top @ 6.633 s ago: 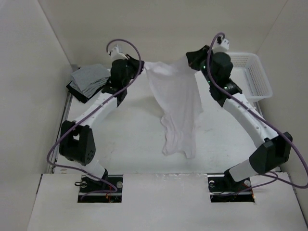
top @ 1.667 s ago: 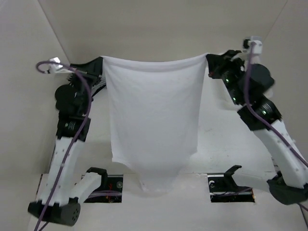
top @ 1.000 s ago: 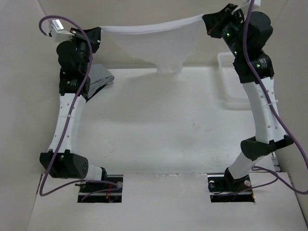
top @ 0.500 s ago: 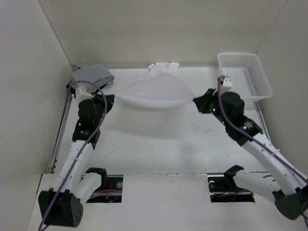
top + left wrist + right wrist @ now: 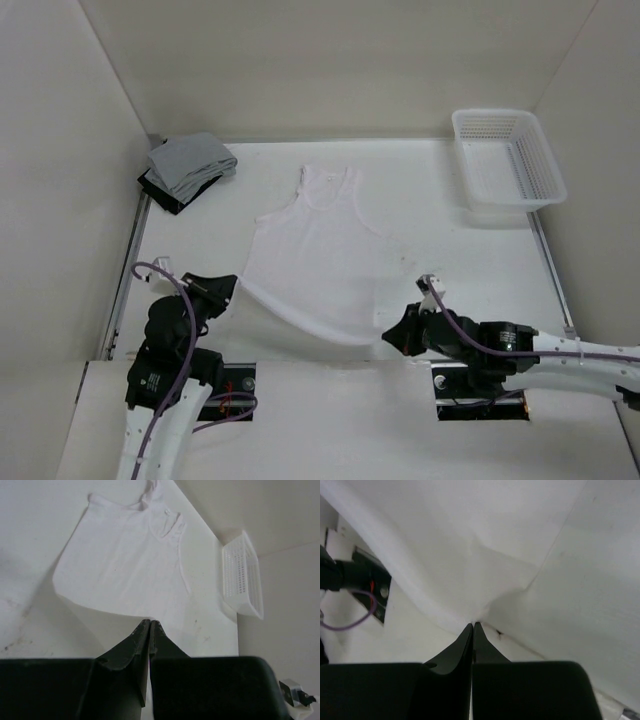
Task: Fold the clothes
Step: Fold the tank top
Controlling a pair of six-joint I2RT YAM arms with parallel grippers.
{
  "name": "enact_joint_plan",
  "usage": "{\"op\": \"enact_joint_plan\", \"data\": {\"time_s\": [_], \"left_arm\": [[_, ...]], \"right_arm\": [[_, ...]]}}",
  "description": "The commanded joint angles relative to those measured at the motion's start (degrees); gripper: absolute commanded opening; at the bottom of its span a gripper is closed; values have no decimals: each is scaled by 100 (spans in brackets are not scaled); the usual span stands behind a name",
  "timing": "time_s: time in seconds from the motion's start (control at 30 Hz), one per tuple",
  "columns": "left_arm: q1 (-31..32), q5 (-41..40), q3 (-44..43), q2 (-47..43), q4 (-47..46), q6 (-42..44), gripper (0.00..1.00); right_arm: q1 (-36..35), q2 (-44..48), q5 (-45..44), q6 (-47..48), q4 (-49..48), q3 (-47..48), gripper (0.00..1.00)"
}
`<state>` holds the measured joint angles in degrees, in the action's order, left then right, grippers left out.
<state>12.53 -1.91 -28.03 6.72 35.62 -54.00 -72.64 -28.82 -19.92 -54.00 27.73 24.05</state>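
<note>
White tank top (image 5: 318, 250) lay face-flat mid-table (image 5: 450, 270), straps toward the far wall and hem toward the arm bases. Left end effector (image 5: 230, 290) was closed on the hem's left corner, and right end effector (image 5: 393, 335) was closed on the right corner; both wrist views showed cloth running straight into the shut fingertips. The hem hung lifted off the table between them, sagging in a shallow curve. Risks as judged: the right corner sat nearer the table's front edge than the left, so setting it down as it stood would likely leave the hem skewed. Any further pull toward the bases could drag the body and bunch the straps. The fabric looked thin, so a shallow pinch might slip. The slack hem could also drop over the front edge by the mounting cut-outs. Hard to make out: how much cloth lay between the fingers, and the garment's outline, white on white. One strap looked doubled over near the neck in the left wrist view, but I could not confirm it. Small dark marks beside the garment's right side could have been stain or scuff. Both arms were partly cut off by the frame edges.
</note>
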Motion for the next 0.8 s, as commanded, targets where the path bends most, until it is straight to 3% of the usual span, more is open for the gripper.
{"op": "enact_joint_plan", "data": {"time_s": [0.0, 0.07, 0.13, 0.27, 0.37, 0.53, 0.67, 0.77], "left_arm": [[25, -353, -167, -408, 1018, -260, 1], [8, -371, -89, -76, 677, -208, 1], [25, -354, 43, 398, -7, -216, 1], [-54, -599, 175, 1847, -1914, -260, 1], [-37, -862, -192, 3506, -3495, -322, 0], [-63, -1118, -1991, 6354, -4949, -68, 0], [-352, -1136, -3872, 8472, -4959, 82, 0], [-537, -1005, -5287, 9818, -4408, 91, 3]], "right_arm": [[-789, -44, -977, -1174, 286, 160, 0], [-888, -307, -1180, -1035, 234, 371, 0], [-460, -632, -1155, -536, 59, 634, 0], [1200, -1256, -436, 853, -889, 1030, 0], [2982, -2046, 644, 1680, -2005, 1434, 0], [4963, -4057, 1894, 1989, -3114, 2768, 0], [5773, -5911, 2404, 1955, -3221, 4411, 0], [6038, -7361, 2651, 1919, -2985, 5904, 2]]}}
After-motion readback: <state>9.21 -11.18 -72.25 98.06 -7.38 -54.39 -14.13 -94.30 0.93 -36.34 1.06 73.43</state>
